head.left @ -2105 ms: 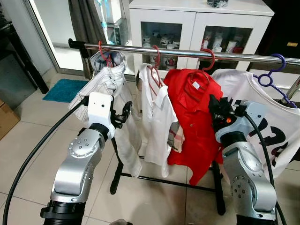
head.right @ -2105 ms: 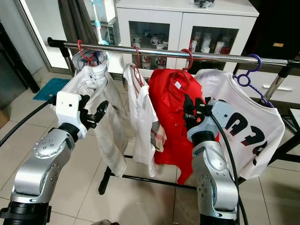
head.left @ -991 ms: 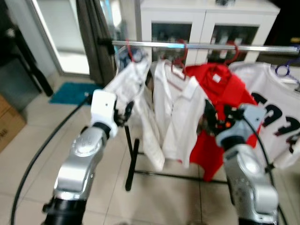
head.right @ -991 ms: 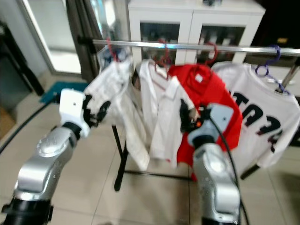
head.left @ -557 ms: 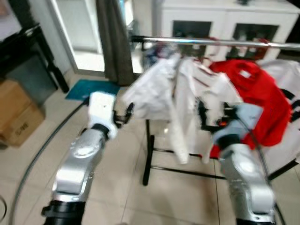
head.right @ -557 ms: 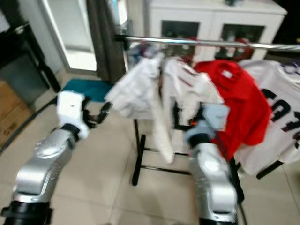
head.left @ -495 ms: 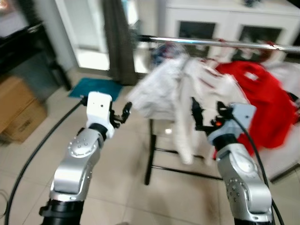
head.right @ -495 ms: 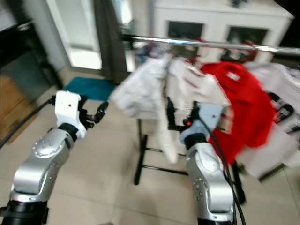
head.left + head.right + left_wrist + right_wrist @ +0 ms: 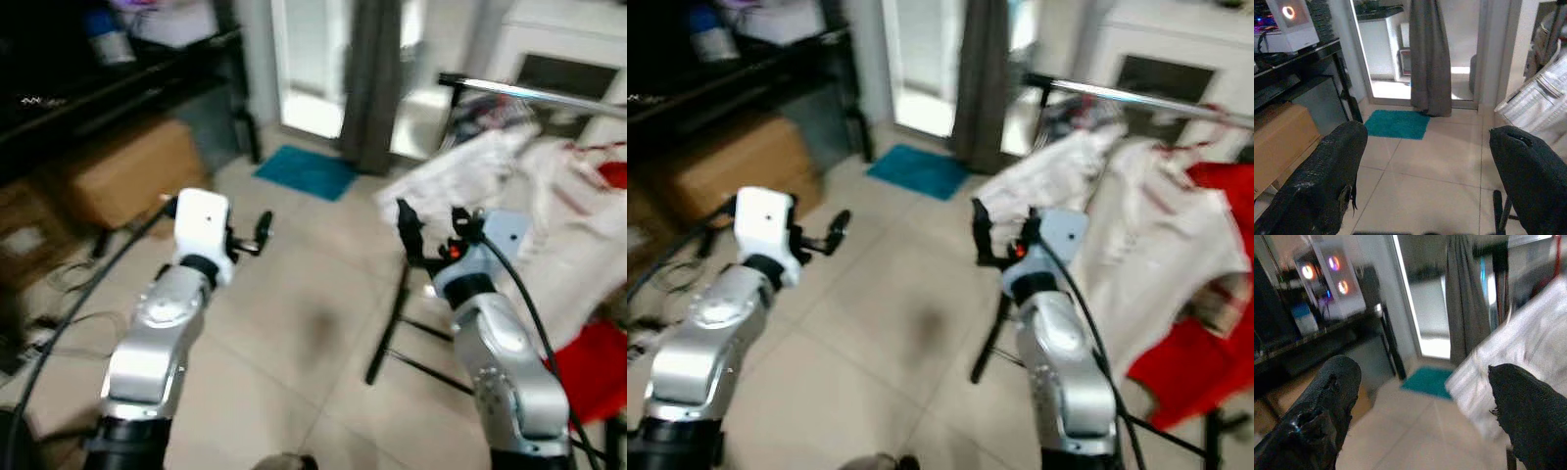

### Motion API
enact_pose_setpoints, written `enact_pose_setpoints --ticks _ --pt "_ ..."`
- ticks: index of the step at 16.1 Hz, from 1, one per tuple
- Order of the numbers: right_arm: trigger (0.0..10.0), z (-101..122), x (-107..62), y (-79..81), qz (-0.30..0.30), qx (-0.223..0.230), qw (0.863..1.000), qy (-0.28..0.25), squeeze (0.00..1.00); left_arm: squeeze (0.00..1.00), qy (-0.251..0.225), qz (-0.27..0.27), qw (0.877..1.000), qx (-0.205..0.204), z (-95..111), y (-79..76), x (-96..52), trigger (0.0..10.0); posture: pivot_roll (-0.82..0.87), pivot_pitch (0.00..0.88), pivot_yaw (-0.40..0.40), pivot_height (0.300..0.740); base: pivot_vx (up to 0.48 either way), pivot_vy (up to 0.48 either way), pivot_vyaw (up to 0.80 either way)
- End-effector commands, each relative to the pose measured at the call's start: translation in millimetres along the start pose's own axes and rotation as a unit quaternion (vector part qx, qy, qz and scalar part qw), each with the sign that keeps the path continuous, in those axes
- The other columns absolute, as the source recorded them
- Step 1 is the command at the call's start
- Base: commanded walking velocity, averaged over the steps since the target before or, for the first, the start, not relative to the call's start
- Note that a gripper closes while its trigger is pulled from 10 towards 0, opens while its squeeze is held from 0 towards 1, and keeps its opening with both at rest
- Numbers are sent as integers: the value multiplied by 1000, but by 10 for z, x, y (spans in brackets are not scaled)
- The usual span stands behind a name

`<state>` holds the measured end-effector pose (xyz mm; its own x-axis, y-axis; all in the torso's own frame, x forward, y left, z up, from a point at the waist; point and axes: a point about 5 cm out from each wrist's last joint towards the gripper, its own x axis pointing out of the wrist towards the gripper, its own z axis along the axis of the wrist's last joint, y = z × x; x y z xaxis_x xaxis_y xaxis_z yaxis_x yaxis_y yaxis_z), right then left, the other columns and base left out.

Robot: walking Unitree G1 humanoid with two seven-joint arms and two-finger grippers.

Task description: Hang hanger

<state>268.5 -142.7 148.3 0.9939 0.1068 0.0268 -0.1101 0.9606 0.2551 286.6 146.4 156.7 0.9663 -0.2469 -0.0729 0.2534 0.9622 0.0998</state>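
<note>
Collision with the clothes rail (image 9: 529, 93) is judged the chief risk, since the right hand (image 9: 429, 220) is held just beside the white shirts (image 9: 1136, 245) draped there and the blurred head views suggest the body is turning; no loose hanger can be made out, those seen being lost among the garments on the rail at the right. Both arms are raised and bent at the elbow, the left hand (image 9: 257, 230) pointed out over the bare floor (image 9: 294, 323) toward the blue mat (image 9: 309, 171), and each hand's fingers are spread wide with nothing between them.
</note>
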Motion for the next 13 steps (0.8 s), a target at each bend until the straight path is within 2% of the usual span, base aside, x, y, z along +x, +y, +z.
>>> enact_pose_setpoints --ticks 1,2,3,4,5,10,13 --pt "10000 38 0 -6 0 10 1000 -9 1000 1000 -6 -10 1000 12 45 -22 8 10000 -59 0 54 740 255 0 0" --pt "10000 54 0 -17 -7 0 1000 -19 1000 1000 -4 -16 1000 12 35 -35 7 10000 -59 0 54 740 259 0 0" --pt "10000 53 2 -24 -10 -3 1000 -21 949 1000 -3 -18 1000 13 31 -39 8 10000 -59 0 54 740 255 0 0" --pt "10000 54 6 -31 -15 -3 1000 -22 443 1000 -2 -22 1000 13 28 -46 9 10000 -58 0 53 740 251 0 0" --pt "10000 66 12 -39 -22 -2 999 -26 0 1000 -1 -27 1000 13 21 -58 6 10000 -59 0 52 740 255 0 0" --pt "10000 107 38 -42 -27 -19 999 -30 0 1000 5 -40 999 10 -7 -83 1 10000 -64 0 53 740 253 0 0" --pt "10000 113 59 -50 -30 -22 999 -31 0 1000 5 -42 999 11 -7 -86 11 10000 -63 0 54 740 249 0 -556"
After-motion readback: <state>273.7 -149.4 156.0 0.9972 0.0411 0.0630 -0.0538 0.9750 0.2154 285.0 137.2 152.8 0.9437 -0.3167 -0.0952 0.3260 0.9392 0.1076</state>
